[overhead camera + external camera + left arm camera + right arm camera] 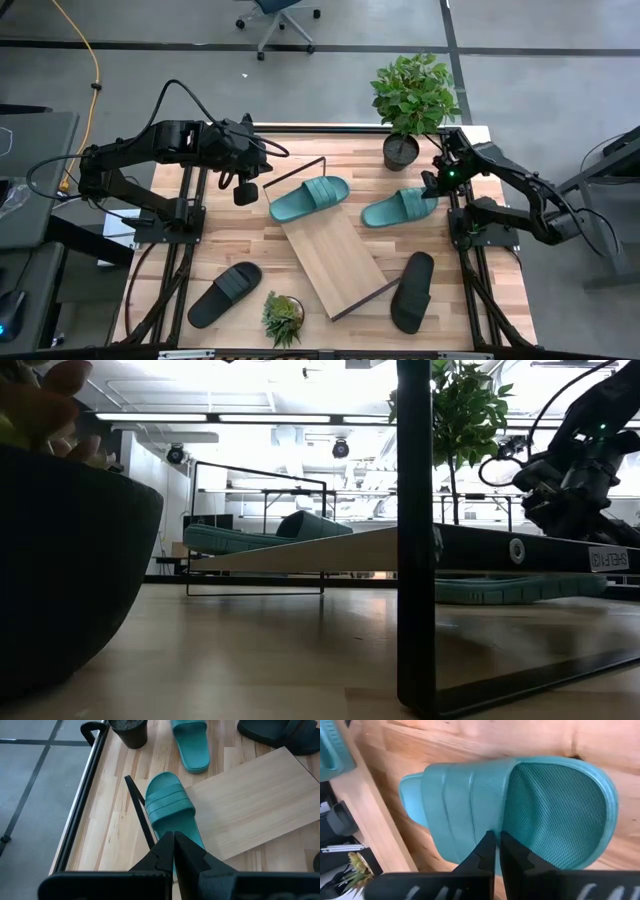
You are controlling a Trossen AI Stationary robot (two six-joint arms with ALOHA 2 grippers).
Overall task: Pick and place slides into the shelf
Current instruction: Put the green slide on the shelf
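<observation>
One teal slide (310, 198) lies on the upper end of the slanted shelf (330, 255), its heel end toward my left gripper (245, 192). That gripper is shut and hovers just left of it; its wrist view shows the slide (170, 805) beyond the shut fingers (174, 851). The second teal slide (400, 208) lies sole-down on the table right of the shelf. My right gripper (430, 186) is shut and hangs close above its strap. Two black slides (225, 293) (413, 290) lie flat on the table near the front.
A tall potted plant (410, 100) stands at the far edge, close behind the right gripper. A small potted plant (283, 318) stands at the near edge, between the left black slide and the shelf's lower end. The shelf's black wire frame (300, 172) rises at its upper end.
</observation>
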